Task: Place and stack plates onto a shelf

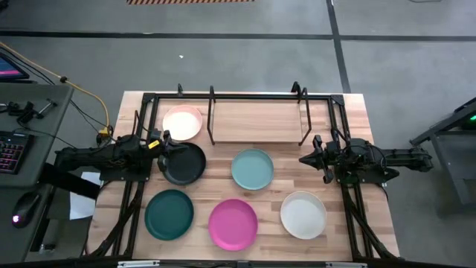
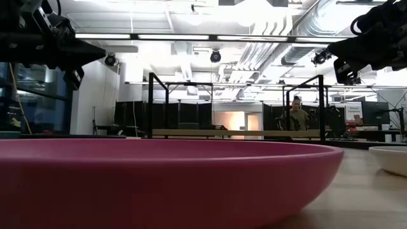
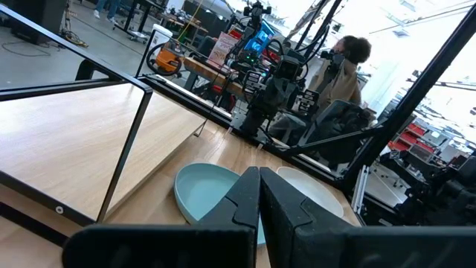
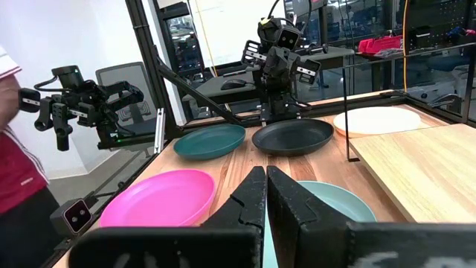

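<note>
Six plates lie flat on the butcher-block table: pale pink (image 1: pixel 182 123), black (image 1: pixel 186 165), light blue (image 1: pixel 252 169), dark teal (image 1: pixel 169 214), magenta (image 1: pixel 233 223) and white (image 1: pixel 303 214). The shelf (image 1: pixel 256 123), a light-wood board in a black wire frame, stands at the far edge and holds nothing. My left gripper (image 1: pixel 165 146) is shut and hovers over the black plate's left rim. My right gripper (image 1: pixel 303 158) is shut and hangs in the air right of the light blue plate. In the low view both arms sit high above the magenta plate (image 2: pixel 159 178).
Black frame rails (image 1: pixel 141 112) run around the table's edges and beside both arms. A side desk with a keyboard (image 1: pixel 11 149) stands to the left. A person (image 3: pixel 342 63) stands beyond the right side, and a red sleeve (image 4: pixel 15 149) shows near the table's near edge.
</note>
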Robot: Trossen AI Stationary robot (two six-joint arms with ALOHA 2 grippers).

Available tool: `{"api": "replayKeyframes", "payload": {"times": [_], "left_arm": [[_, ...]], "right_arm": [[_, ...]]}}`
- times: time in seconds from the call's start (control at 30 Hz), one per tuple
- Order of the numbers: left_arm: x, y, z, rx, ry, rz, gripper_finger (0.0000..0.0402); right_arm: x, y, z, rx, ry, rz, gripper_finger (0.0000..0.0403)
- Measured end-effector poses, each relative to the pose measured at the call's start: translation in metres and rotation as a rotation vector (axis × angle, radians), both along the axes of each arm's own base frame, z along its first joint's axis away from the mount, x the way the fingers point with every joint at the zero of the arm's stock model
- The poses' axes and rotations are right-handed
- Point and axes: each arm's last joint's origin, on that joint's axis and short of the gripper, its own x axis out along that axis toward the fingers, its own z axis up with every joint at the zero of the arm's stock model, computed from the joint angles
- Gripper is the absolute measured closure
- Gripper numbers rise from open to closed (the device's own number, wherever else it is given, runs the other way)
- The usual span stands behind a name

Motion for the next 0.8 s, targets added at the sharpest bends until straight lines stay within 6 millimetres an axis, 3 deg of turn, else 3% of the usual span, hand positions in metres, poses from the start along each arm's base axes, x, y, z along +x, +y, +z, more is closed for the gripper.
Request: {"api": "replayKeyframes", "payload": {"times": [0.67, 0.8], "left_arm": [[0.0, 0.0, 0.0, 0.0, 0.0, 0.0, 0.0401], [0.0, 0.0, 0.0, 0.0, 0.0, 0.0, 0.0401]], "right_arm": [[0.0, 0.0, 0.001, 0.0, -0.007, 0.0, 0.0402], [-0.003, -0.002, 0.021, 0.164, -0.207, -0.053, 0.0402]]}}
